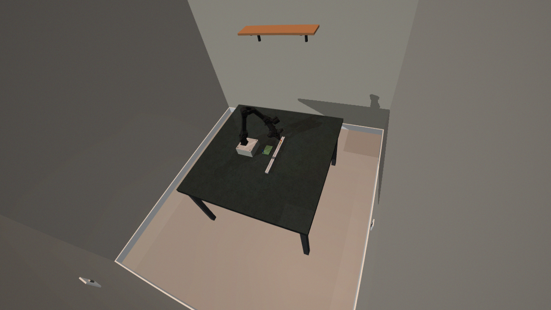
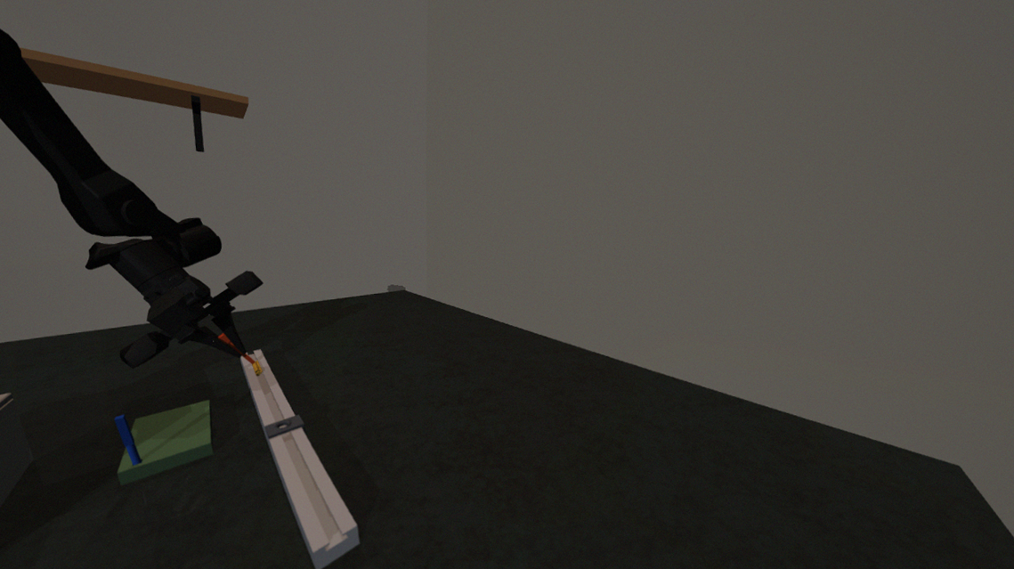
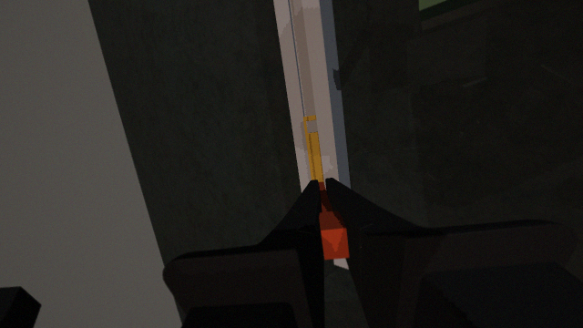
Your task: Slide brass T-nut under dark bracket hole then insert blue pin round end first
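Gripping the tilted orange handle [image 1: 280,140] [image 2: 224,338] [image 3: 335,243].

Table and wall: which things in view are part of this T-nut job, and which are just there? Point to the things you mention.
Part of the job:
- brass T-nut [image 2: 258,369] [image 3: 315,157]
- orange handle [image 2: 235,345] [image 3: 334,243]
- aluminum rail [image 1: 269,166] [image 2: 307,489] [image 3: 314,27]
- dark bracket [image 2: 295,422]
- blue pin [image 2: 128,440]
- green tray [image 1: 267,149] [image 2: 177,435]
- gripper [image 1: 280,139] [image 2: 244,355] [image 3: 322,186]

Just there:
- orange-brown wall shelf [image 1: 278,29] [image 2: 137,83]

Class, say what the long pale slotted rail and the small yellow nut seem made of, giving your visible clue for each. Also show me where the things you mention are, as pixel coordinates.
The long pale slotted rail [image 1: 269,165] [image 2: 298,469] [image 3: 329,91]: probably aluminum with a matte finish, judging by its straight, crisp edges and even whitish-grey faces; painted plastic might look similar.

The small yellow nut [image 2: 258,369] [image 3: 315,157]: likely brass, from its golden-yellow colour; its smoothness is hard to judge.
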